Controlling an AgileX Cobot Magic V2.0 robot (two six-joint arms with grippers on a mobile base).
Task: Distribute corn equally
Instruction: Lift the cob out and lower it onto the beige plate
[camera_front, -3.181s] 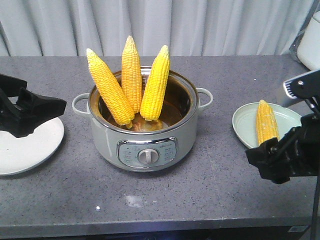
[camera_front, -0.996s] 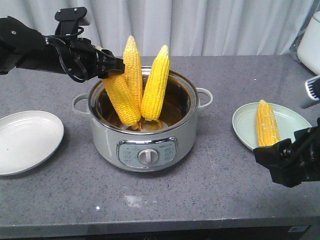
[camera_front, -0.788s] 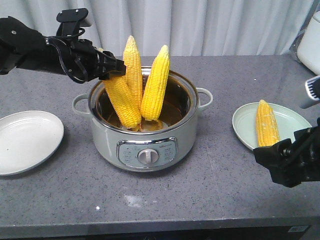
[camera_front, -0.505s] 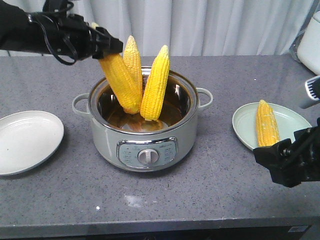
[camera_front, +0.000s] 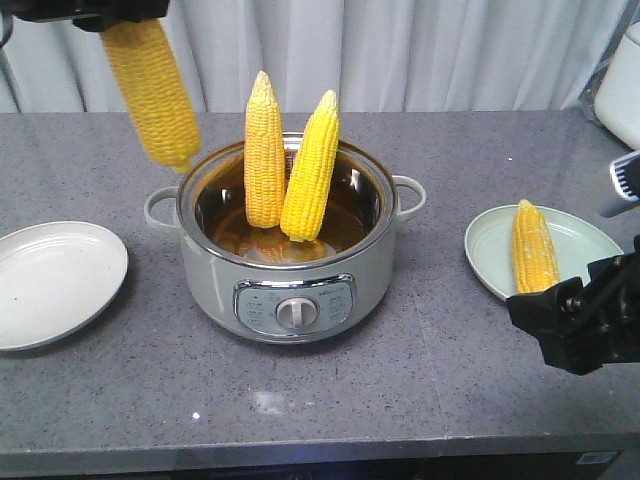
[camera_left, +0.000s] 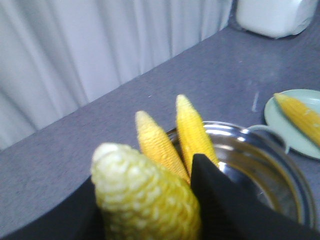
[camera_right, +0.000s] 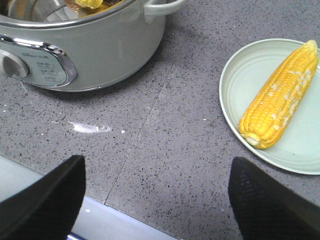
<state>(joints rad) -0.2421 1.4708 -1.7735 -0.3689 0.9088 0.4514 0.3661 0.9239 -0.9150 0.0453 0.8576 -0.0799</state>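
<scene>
- Four cobs of corn counted in all: one in the air, two in the pot, one on a plate.
- Found the held cob (camera_front: 155, 95) at the upper left of the front view, hanging tip-up and slightly tilted, above the rim of the pot (camera_front: 290, 270) and just left of it.
- Saw the left gripper (camera_left: 150, 200) clamped on that cob near its pale tip, with a dark finger pressed on each side in the wrist view. Judged the high end-grip as chosen so the cob could leave the deep pot without knocking its neighbours.
- Noted the two cobs (camera_front: 264, 150) standing side by side at centre frame, tips above the rim, apparently propped by the pot wall.
- Placed the white plate (camera_front: 50, 280) at the lower left, with nothing on it and well apart from the pot. Judged it the likely destination, since the green plate (camera_front: 585, 235) at the right already carried the plated cob (camera_front: 534, 245), lying flat.
- Found the right gripper (camera_right: 157, 200) spread wide with nothing between its fingers, hovering over the counter (camera_right: 165, 130) at the lower right, near the green plate but off it. Judged it parked out of the way.
- Reckoned the share-out barely begun, with the two potted cobs left to split.
</scene>
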